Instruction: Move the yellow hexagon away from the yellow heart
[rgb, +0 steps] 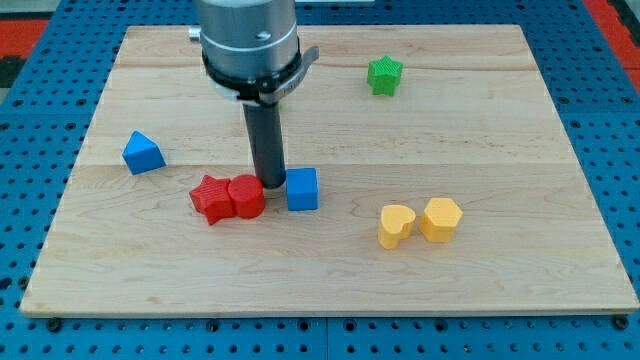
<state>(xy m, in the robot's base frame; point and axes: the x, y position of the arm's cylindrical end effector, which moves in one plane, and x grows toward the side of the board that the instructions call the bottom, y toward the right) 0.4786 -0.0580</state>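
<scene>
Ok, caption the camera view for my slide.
My tip sits between red cylinder and blue cube, far from touching yellow heart and yellow hexagon.

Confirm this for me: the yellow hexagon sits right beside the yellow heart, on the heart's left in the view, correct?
Not quite. In the camera view the yellow hexagon does sit right beside the yellow heart, but on the heart's right, not its left.

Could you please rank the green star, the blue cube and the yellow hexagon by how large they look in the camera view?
1. yellow hexagon and blue cube: look alike, so not ranked.
2. green star: looks smallest, though it sits farther toward the view's top, so distance may explain that.
</scene>
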